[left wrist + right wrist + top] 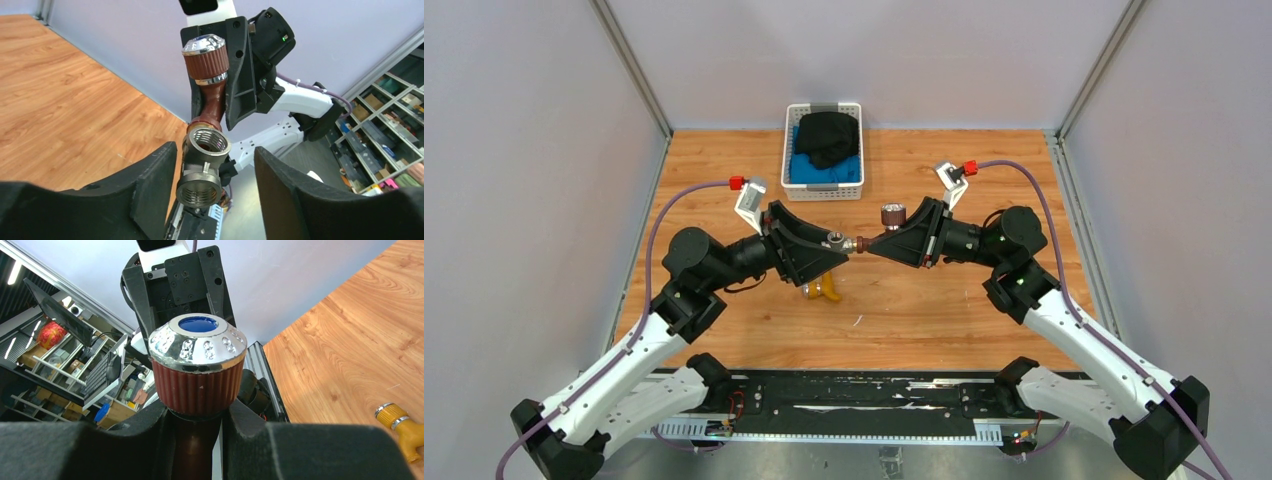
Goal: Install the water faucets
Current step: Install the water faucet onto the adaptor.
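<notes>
While the right gripper (195,427) has its jaws clenched on the stem of the reddish-brown faucet (209,85), just under the blue-marked knob, the left gripper (215,155) stands with its jaws released about the grey fitting (201,167). There is a clear gap on one side of the fitting; whether the other jaw touches it cannot be determined. Both grippers meet tip to tip above the worktop (984,300) at the centre of the top view. The faucet's lower end enters one port of the fitting, and as the fitting sits there unclamped, it is judged to be at least partly threaded on. The brass-yellow faucet (822,290) lies on the worktop just below the left gripper in the top view, not yet installed. Assessment: the step in hand is seating the fitting on the first faucet, with the left gripper between grips. To do it well, the right jaws should hold firm without letting the stem twist. The left jaws should close squarely across the fitting's body rather than on a port rim. Turning should stay on the thread's own axis, so that nothing cross-threads or works loose and drops.
</notes>
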### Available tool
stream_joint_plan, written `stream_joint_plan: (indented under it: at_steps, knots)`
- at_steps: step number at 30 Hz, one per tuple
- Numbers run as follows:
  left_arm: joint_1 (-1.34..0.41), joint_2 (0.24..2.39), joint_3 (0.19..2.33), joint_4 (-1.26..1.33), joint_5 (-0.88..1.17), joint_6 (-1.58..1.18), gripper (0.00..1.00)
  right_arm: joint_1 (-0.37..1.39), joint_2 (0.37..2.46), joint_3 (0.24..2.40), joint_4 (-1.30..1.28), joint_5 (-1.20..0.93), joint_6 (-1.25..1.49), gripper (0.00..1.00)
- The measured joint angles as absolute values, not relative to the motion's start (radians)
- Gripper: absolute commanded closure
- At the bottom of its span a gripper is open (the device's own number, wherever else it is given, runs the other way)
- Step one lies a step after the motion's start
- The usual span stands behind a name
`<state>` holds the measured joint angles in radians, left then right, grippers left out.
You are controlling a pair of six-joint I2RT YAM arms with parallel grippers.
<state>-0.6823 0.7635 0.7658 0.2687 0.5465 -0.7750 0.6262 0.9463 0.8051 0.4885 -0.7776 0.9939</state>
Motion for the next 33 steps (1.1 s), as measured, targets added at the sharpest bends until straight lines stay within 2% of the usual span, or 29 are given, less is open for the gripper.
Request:
stream_joint_plan:
  at_steps: [6, 11, 17, 26, 33]
  knots:
    - [-0.682, 0.778, 0.766, 0.272, 0.53, -0.787, 0.59, 0.626, 0.946, 0.805, 0.49, -0.778, 0.994, 1.0]
    - [-0.683, 0.788, 0.766, 0.278, 0.518, -0.786, 0.99, 0.626, 0.947, 0.805, 0.498, -0.777, 1.003, 1.0]
    - [-0.683, 0.788, 0.766, 0.281, 0.503, -0.818, 1.0, 0.626, 0.939, 0.803, 0.505, -0.778, 0.958, 1.0]
    - [-0.683, 0.821, 0.759, 0.316, 0.529, -1.049, 1.0, 0.627, 0.686, 0.583, 0.67, -0.773, 0.622, 1.0]
    - [-0.672, 0.874, 0.735, 0.383, 0.64, -1.274, 1.0, 0.628, 0.556, 0.608, 0.625, -0.787, 0.323, 1.0]
